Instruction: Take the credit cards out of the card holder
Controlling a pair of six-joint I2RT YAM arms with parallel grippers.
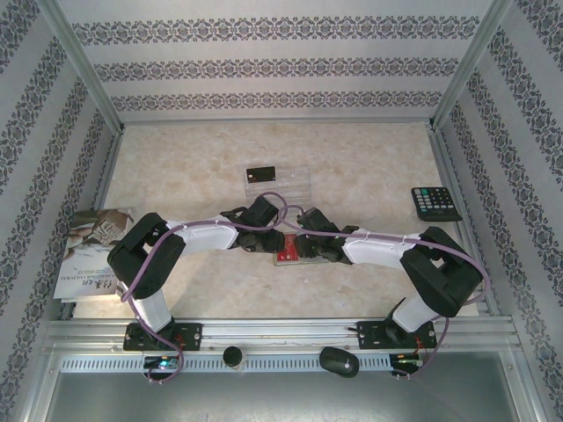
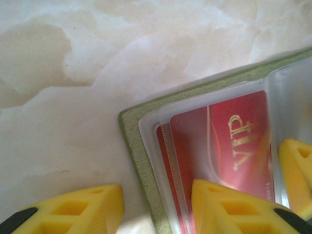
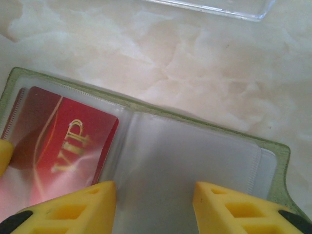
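Observation:
The olive-green card holder (image 1: 297, 258) lies open on the table between my two grippers. A red card with gold lettering (image 2: 229, 146) sits in its clear left sleeve (image 3: 63, 141); the right sleeve (image 3: 185, 161) looks empty. My left gripper (image 2: 156, 209) is open and straddles the holder's left edge (image 2: 134, 146), one finger over bare table, the other over the red card. My right gripper (image 3: 153, 207) is open low over the empty sleeve. A black card (image 1: 261, 173) lies on a see-through plastic tray farther back on the table.
A black calculator (image 1: 435, 203) sits at the right side. A printed booklet (image 1: 92, 251) lies at the left edge. Metal frame rails and patterned walls enclose the marbled table (image 1: 369, 158). An edge of a see-through plastic tray lies just beyond the holder.

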